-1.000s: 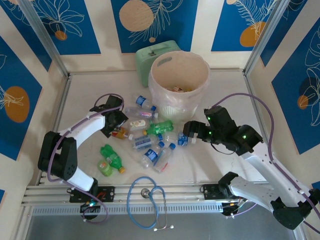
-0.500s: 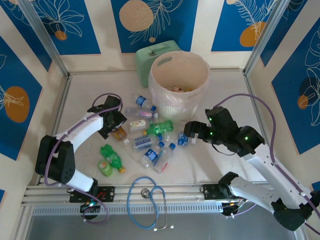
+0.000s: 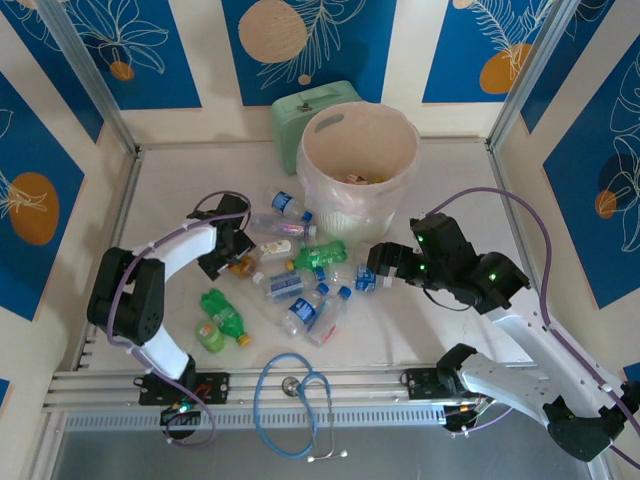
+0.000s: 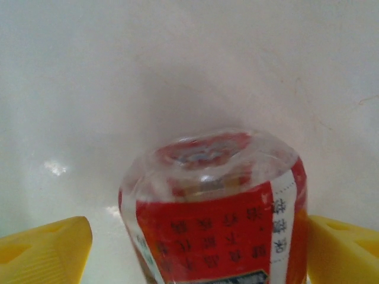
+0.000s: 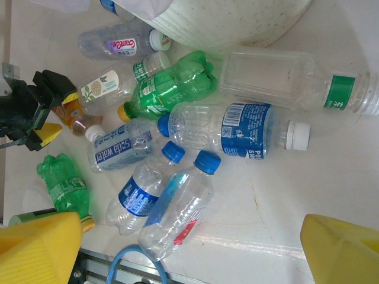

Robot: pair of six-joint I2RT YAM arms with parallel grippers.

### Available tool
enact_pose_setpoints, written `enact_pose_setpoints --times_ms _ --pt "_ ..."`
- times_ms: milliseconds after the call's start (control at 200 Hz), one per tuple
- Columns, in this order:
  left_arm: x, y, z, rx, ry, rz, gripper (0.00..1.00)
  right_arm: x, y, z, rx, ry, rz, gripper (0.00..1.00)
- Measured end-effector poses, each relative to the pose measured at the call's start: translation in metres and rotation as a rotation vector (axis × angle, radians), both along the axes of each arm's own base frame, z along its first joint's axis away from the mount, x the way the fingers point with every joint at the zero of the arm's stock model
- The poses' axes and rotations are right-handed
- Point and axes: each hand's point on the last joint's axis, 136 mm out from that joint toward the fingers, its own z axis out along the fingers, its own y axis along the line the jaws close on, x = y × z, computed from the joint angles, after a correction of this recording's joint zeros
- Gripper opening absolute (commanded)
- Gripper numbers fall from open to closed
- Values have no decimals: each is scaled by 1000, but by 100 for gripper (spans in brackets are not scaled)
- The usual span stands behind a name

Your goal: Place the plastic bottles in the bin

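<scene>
Red-labelled plastic bottle [image 4: 219,231] lies between the spread fingers of the left end effector [image 3: 235,257], unclamped. Other plastic bottles [image 5: 243,129] lie scattered mid-tabletop [image 3: 170,180] beneath the right end effector [image 3: 370,274], its fingers wide apart. The bin [image 3: 308,150] stands at the far edge.

You have two arms, the left arm [image 3: 165,252] and the right arm [image 3: 522,332], each with smooth white shells on the long links and chunky black housings at the joints. A thin purple-grey cable [image 3: 485,190] loops from each arm up to its wrist, and small green lights [image 3: 489,271] glow on the right arm's black housings. The left tool [image 3: 236,261] and the right tool [image 3: 368,276] are black blocks, and your wrist cameras show their fingers [image 5: 39,248] as ribbed, bright yellow wedges.
</scene>
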Motion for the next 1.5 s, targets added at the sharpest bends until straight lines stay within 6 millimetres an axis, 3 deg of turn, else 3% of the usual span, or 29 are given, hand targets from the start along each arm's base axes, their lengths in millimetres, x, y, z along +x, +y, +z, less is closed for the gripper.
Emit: enact_pose_setpoints --times_ms 390,635,735,830,955,1186,1341,1501 --pt "11 -2 0 -1 -25 -23 63 -5 7 0 12 8 23 89" --pt "12 -2 1 -5 -31 -28 59 -9 15 2 20 3 54 89" --pt "12 -3 13 -18 -55 -37 58 -11 22 3 25 -3 85 89" --pt "12 -8 40 -61 -122 -60 58 -13 37 4 32 -6 141 90" --pt "14 -18 96 -142 -254 -106 58 -18 67 14 45 -22 247 91" --pt "19 -51 199 -344 -514 -241 58 -7 126 54 112 -89 389 96" --pt "16 -81 235 -478 -599 -345 58 11 162 81 144 -144 448 98" --pt "8 -115 263 -610 -646 -443 59 30 186 94 140 -189 475 98"
